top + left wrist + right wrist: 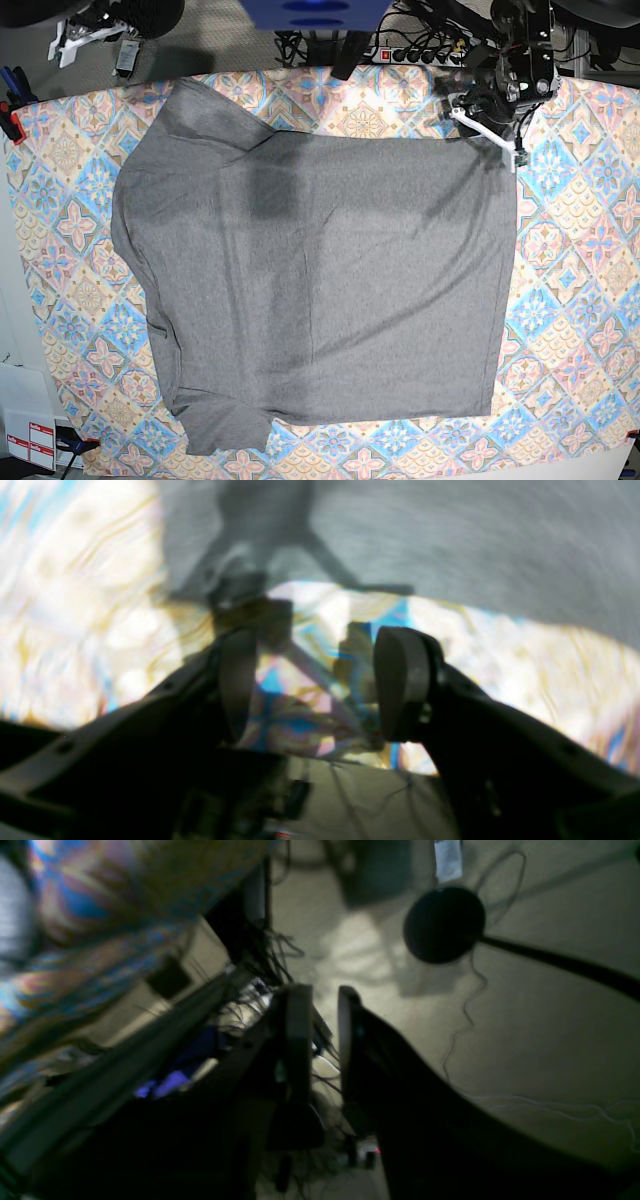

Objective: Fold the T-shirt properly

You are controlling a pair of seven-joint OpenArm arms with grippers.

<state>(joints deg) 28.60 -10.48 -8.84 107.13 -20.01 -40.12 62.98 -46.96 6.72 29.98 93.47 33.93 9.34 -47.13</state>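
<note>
A grey T-shirt (320, 280) lies spread nearly flat across the patterned cloth (580, 300) on the bench, filling the middle of the base view, seemingly laid out ready for folding. The left hand (490, 115) hovers at the shirt's upper right corner, fingers (400, 675) wide apart and empty, probably lining up on that edge. The right hand (325, 1040), fingers nearly together on nothing, points off the bench toward the floor (525, 1040); bare cloth rings the shirt.

Pastel diamond-patterned tablecloth (580, 260) covers table; power strip (420, 52) beyond far edge.
</note>
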